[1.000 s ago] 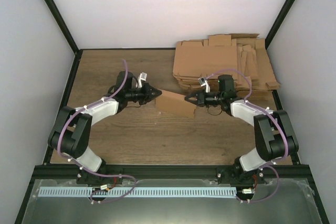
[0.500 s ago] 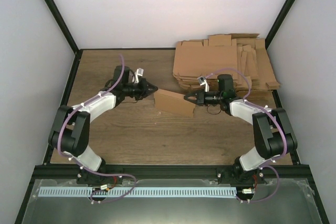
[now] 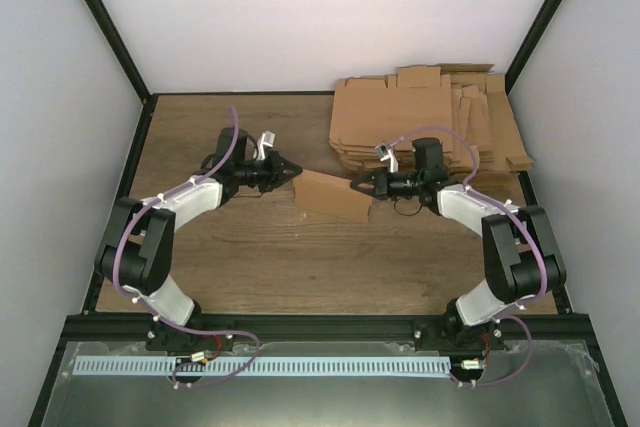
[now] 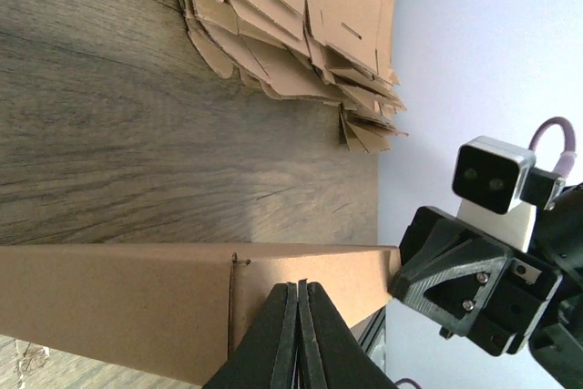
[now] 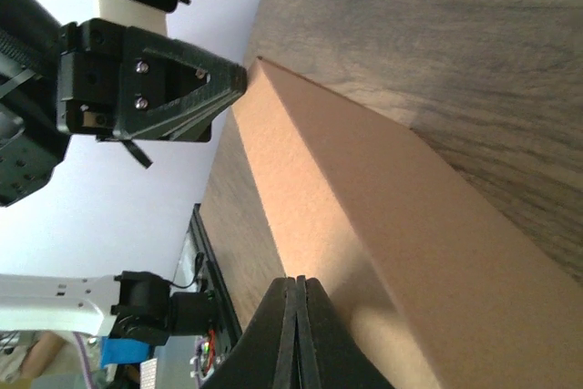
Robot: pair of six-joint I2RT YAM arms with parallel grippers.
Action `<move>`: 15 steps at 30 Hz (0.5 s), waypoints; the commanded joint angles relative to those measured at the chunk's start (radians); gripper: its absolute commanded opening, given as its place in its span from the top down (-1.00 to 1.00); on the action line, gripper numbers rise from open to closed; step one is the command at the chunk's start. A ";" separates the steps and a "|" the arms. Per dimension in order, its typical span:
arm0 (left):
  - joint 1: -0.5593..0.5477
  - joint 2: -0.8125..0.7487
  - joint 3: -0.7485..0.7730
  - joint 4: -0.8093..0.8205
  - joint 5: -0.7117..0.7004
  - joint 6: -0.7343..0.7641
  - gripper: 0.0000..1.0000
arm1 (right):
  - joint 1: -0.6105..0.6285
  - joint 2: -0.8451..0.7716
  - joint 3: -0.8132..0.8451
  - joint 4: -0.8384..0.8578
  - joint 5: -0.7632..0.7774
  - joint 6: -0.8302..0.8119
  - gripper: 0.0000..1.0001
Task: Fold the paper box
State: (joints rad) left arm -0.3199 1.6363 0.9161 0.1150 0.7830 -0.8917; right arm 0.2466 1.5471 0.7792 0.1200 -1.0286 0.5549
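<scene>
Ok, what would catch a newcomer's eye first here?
The brown paper box lies in the middle of the table, with the left gripper and the right gripper, both shut, pointing at it from opposite ends. Behind it, in the back right corner, sits a messy pile of flat cardboard blanks.

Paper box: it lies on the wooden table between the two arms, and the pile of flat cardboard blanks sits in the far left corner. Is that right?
Not quite. The pile of flat cardboard blanks sits in the far right corner, as the top external view shows. The paper box does lie on the wooden table between the left arm and the right arm.
</scene>
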 commanded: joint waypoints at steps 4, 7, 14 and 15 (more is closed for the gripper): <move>-0.006 -0.012 0.017 -0.164 -0.053 0.045 0.92 | 0.007 -0.059 0.128 -0.191 0.072 -0.059 0.99; -0.006 -0.018 0.013 -0.176 -0.060 0.050 0.92 | 0.007 -0.031 0.112 -0.195 0.073 -0.072 0.99; -0.006 -0.010 0.000 -0.175 -0.055 0.050 0.92 | 0.008 0.069 0.014 -0.159 0.090 -0.086 0.99; -0.007 -0.012 0.001 -0.175 -0.053 0.050 0.92 | 0.008 0.069 0.009 -0.158 0.091 -0.087 0.99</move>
State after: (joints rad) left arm -0.3225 1.6135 0.9310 0.0204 0.7673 -0.8597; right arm 0.2417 1.5669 0.8398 0.0051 -0.9955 0.4953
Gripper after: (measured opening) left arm 0.040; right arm 0.010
